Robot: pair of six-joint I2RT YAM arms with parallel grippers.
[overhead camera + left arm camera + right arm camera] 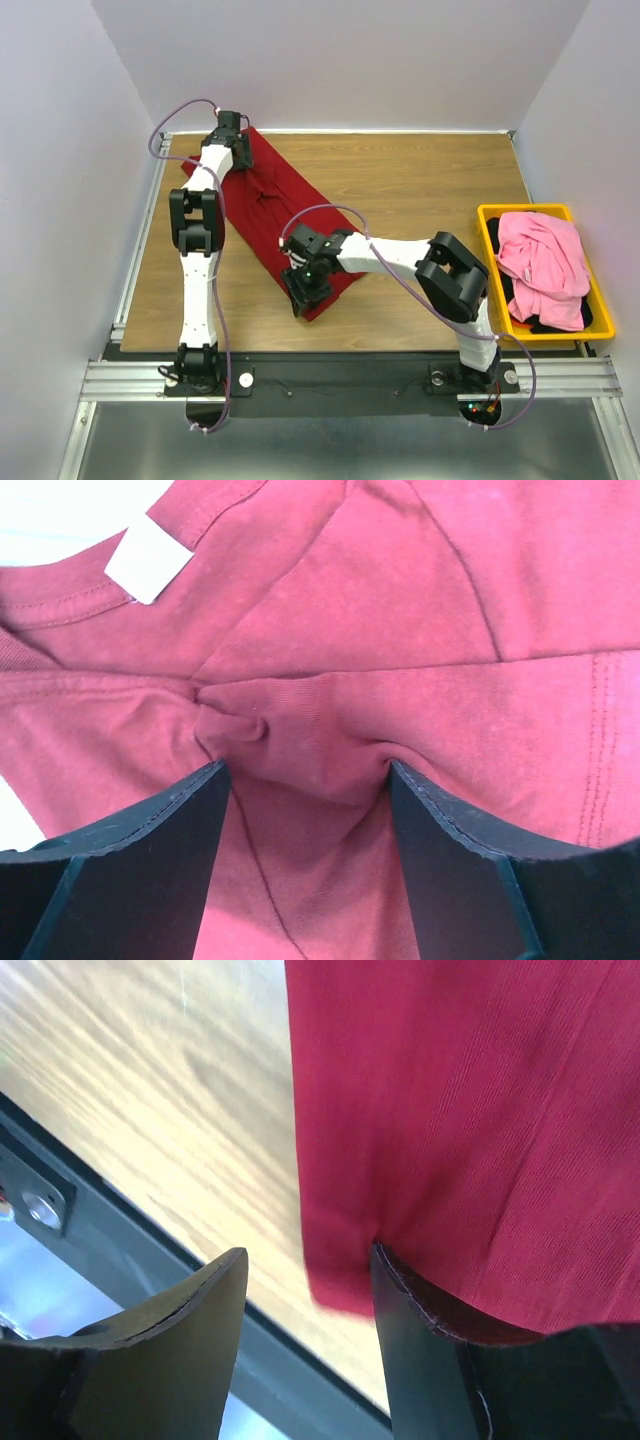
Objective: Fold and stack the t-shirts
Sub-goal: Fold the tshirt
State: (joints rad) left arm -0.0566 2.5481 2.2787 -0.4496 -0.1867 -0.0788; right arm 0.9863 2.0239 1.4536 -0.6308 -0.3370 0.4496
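Observation:
A dark red t-shirt (285, 195) lies as a long diagonal strip on the wooden table. My left gripper (232, 135) is at its far end, near the collar. In the left wrist view this gripper (305, 770) is open, its fingers pressed onto the cloth (400, 600) with a pucker bunched between them, below the white neck label (148, 558). My right gripper (303, 298) is at the shirt's near end. It (308, 1255) is open, with the shirt's corner (345, 1280) between the fingers and the right finger against the cloth. A pink t-shirt (545, 255) lies on black ones (503, 290) in the bin.
The yellow bin (603, 318) stands at the table's right edge. A black rail (120, 1230) runs along the table's near edge, just below the right gripper. White walls enclose the table on three sides.

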